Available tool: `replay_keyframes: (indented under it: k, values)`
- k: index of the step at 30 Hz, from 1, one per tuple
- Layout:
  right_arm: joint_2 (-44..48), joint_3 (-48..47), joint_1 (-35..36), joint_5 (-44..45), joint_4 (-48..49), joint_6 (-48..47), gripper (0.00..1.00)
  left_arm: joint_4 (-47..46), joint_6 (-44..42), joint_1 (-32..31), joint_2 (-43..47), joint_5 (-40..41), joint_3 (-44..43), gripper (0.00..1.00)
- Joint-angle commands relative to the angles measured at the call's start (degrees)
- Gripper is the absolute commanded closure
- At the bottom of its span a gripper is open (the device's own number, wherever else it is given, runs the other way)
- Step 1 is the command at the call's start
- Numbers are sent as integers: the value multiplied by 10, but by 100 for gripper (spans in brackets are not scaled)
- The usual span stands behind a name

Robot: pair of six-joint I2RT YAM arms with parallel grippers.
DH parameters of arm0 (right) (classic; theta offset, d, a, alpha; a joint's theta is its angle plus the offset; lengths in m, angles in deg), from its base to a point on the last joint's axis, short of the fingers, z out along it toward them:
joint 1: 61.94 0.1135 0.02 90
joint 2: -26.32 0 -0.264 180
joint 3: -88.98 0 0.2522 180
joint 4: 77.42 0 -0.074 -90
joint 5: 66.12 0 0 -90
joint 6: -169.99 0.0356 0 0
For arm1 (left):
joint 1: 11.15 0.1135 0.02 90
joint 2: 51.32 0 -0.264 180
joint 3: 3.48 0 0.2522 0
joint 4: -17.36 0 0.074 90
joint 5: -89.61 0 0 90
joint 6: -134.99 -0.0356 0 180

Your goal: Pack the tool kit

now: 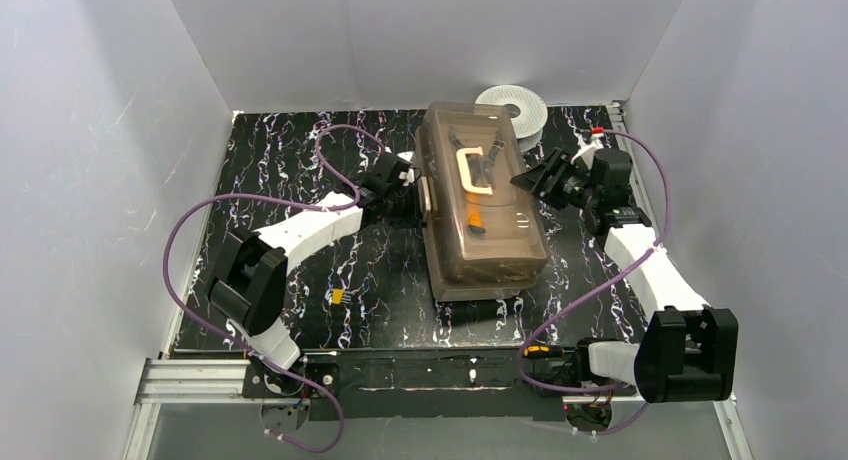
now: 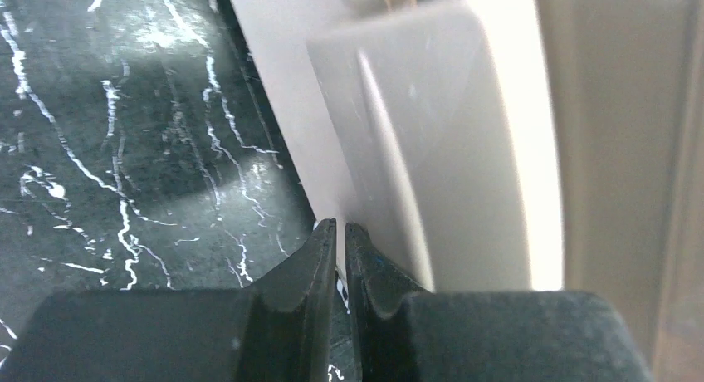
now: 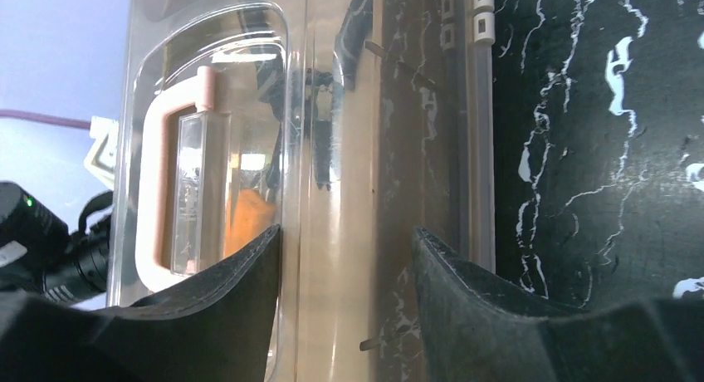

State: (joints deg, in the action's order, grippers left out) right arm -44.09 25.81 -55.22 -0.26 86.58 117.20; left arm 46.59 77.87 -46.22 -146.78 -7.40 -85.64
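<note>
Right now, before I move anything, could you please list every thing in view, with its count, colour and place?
toolbox: one, translucent smoky brown, middle of the table
lid handle: one, cream, on top of the toolbox
latch: one, beige, on the toolbox's left side
orange item: one, seen through the lid, kind unclear
dark object: one, black, inside the toolbox, seen through the lid
small piece: one, yellow, on the table left of the toolbox, too small to name
spool: one, white, behind the toolbox at the far edge
table: one, black with white veins
left claw: one, black, shut, at the latch
right claw: one, black, open, at the toolbox's right side
</note>
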Motion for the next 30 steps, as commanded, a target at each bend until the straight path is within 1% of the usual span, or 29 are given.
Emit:
replay_keyframes:
  k: [1, 5, 6, 8, 11, 15, 21, 23, 25, 28, 30]
  values:
    - [-19, 69, -45, -70, -62, -21, 41, -61, -7, -59, 20, -90, -49, 90]
    - [-5, 63, -61, -59, -87, -40, 41, -61, -9, -87, -7, -95, -82, 90]
    - [0, 58, -80, -58, -93, -44, 41, -61, -10, -95, -16, -94, -92, 90]
    - [8, 54, -88, -57, -103, -48, 41, -55, -11, -106, -28, -88, -107, 89]
    - [35, 31, -91, -39, -131, -58, 41, -46, -7, -107, -47, -83, -118, 89]
    - [78, 0, -91, 12, -182, -76, 41, -38, -10, -108, -88, -89, -137, 89]
    - [137, -6, -91, 64, -222, -89, 41, -29, -14, -107, -152, -107, -180, 89]
    - [157, 6, -90, 59, -218, -82, 42, -16, -19, -106, -172, -111, -201, 89]
    - [164, 22, -89, 43, -204, -76, 41, 3, -20, -106, -176, -89, -210, 89]
    - [129, 12, -85, 2, -212, -85, 41, -7, -17, -105, -143, -51, -174, 89]
    - [99, 3, -70, -9, -215, -89, 39, -11, -16, -101, -117, -34, -147, 88]
